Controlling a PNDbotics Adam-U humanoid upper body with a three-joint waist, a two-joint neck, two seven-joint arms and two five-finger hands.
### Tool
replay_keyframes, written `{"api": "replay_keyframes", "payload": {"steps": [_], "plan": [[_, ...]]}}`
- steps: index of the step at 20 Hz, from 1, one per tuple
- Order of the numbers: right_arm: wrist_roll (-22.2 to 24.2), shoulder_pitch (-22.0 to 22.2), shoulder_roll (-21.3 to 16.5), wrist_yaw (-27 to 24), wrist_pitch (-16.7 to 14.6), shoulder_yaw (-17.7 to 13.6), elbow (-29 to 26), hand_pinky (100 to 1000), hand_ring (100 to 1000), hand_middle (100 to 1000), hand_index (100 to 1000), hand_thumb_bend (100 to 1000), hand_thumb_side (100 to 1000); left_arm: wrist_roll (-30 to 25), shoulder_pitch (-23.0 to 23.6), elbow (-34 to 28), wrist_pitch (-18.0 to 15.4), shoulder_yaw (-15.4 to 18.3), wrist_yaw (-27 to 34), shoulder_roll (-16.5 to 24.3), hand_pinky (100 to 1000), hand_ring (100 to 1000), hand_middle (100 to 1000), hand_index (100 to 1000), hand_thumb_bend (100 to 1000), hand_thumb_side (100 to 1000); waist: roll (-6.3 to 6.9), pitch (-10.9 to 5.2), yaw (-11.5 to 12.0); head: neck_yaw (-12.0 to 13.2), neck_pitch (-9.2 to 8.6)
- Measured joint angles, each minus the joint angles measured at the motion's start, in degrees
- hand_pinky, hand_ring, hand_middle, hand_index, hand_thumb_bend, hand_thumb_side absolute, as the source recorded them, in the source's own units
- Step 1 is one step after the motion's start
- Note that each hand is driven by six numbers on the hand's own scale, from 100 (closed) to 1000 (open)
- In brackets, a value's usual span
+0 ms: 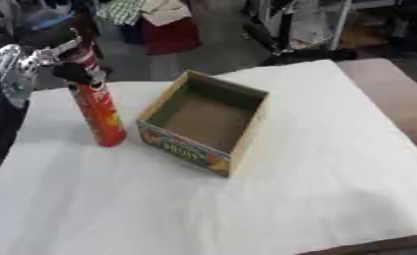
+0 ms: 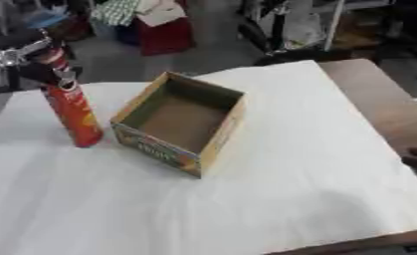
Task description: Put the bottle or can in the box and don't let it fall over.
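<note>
White covering is lying over the surface (image 1: pixel 246 199), bare in the near part. Farther back an open cardboard box (image 1: pixel 207 122) is sitting on it, its printed side facing the camera and its inside holding nothing. Just left of the box a tall red can (image 1: pixel 98 107) is standing upright on the surface, apart from the box. Left hand (image 1: pixel 68 62) is grasping the can near its top, fingers curled round it

White-covered table (image 1: pixel 290 189), cluttered floor behind.
Brown tabletop (image 1: pixel 394 99) bare at right edge; red bag (image 2: pixel 163 35) and checked cloth (image 2: pixel 116 11) beyond.
</note>
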Motion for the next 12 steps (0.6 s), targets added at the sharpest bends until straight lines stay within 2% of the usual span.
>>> {"api": "replay_keyframes", "payload": {"steps": [12], "plan": [[-0.1,0.26,0.0,0.05,0.07,-0.03,0.05,961,795,766,996,100,727,0.23,-2.76,-8.9,-0.27,-1.9,7.49,2.49,193,330,411,675,100,503,0.02,-0.07,0.44,-0.14,0.0]]}}
